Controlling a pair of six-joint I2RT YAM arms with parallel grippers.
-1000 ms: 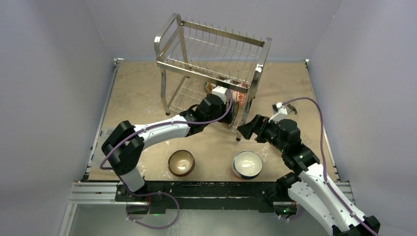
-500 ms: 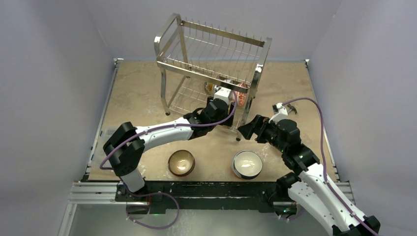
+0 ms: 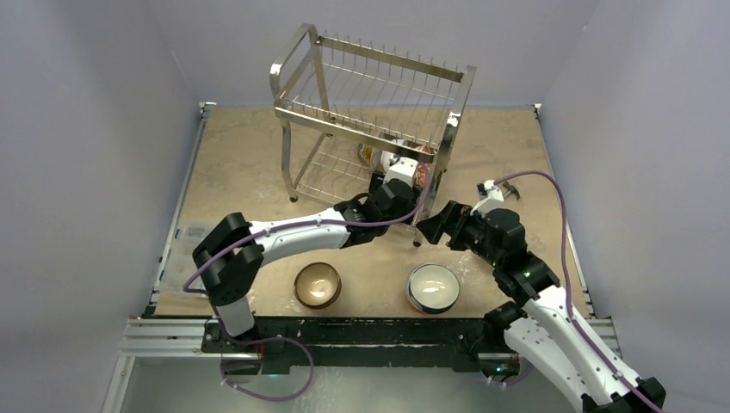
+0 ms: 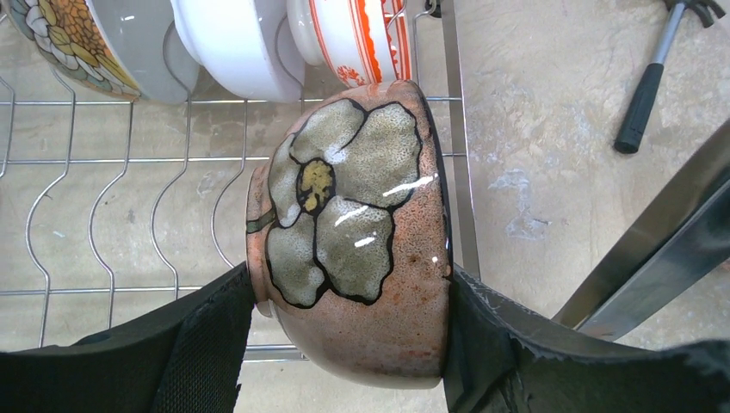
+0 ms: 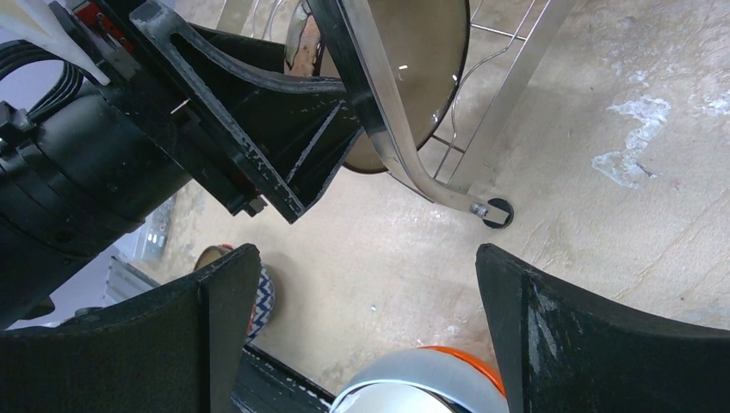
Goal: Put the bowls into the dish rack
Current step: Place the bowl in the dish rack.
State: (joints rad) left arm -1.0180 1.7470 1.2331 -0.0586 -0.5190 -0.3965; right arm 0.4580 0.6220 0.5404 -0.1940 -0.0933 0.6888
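Note:
My left gripper (image 4: pixel 349 292) is shut on a speckled pink-brown bowl with a grey flower (image 4: pixel 353 224). It holds the bowl on its side over the wires of the lower tier, at the right end of the chrome dish rack (image 3: pixel 370 133). Three bowls stand on edge in the rack just beyond it: a floral grey one (image 4: pixel 86 39), a white one (image 4: pixel 241 43) and a red-patterned one (image 4: pixel 361 34). My right gripper (image 5: pixel 366 254) hangs open and holds nothing, beside the rack's front right leg (image 5: pixel 495 212). On the table near the arms' bases sit a brown bowl (image 3: pixel 317 285) and a white bowl.
A small black-handled hammer (image 4: pixel 650 86) lies on the table right of the rack. The rack's chrome post (image 5: pixel 387 112) crosses close in front of the right wrist camera. My two grippers are close together at the rack's right end.
My left arm has turned the flower bowl a little, nearly in place, at the lower tier's right end. The right arm and the two table bowls have not moved.

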